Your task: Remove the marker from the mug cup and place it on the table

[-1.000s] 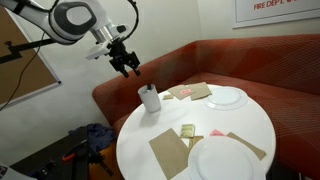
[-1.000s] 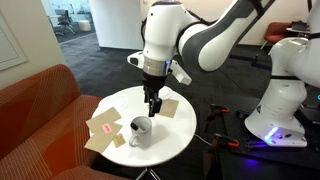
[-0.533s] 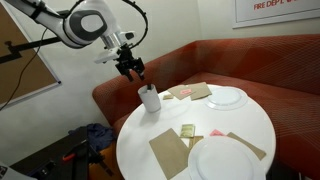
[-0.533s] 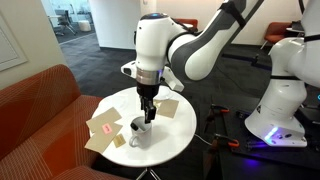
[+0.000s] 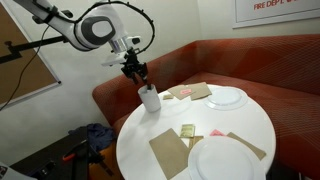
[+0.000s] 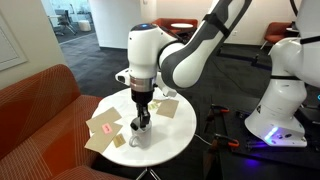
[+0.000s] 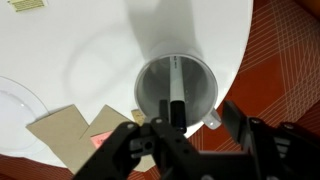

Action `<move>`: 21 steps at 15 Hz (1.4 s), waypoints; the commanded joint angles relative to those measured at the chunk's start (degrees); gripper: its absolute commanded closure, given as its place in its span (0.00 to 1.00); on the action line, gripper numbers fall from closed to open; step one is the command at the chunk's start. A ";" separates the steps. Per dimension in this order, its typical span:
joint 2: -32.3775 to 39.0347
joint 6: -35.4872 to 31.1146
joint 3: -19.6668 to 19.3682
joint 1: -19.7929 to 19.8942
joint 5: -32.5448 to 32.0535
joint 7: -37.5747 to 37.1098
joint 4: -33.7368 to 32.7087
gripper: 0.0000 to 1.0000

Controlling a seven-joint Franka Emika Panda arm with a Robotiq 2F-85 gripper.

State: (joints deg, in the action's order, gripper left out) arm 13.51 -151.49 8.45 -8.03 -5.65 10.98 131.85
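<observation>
- Right now, in the wrist view, the pincer is part open and has hold of nothing. One finger sits at about 8 o'clock of the mug cup and the other at about 4 o'clock.
- The marker stands inside the mug cup. Its whitish barrel runs from near 12 o'clock of the opening down to a dark end at 6 o'clock, which lies in the gap between the fingers. I cannot tell whether either finger touches it.
- In both exterior views the pincer points straight down, just above the mug cup.
- In an exterior view the mug cup stands near the 10 o'clock edge of the round white bench.
- In that view one white plate lies at about 1 o'clock of the bench and a second plate at about 5 o'clock.
- A brown cardboard piece lies flat at about 8 o'clock of the bench.
- A red-brown curved seat wraps around the far side of the bench.
- In the wrist view more cardboard lies at 8 o'clock of the mug cup.
</observation>
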 commanded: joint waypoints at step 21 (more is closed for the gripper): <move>4.97 -3.96 0.97 2.19 1.94 1.75 -2.17 0.54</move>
State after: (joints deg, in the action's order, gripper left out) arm 17.55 -153.89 8.45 -7.07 -5.39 10.98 130.69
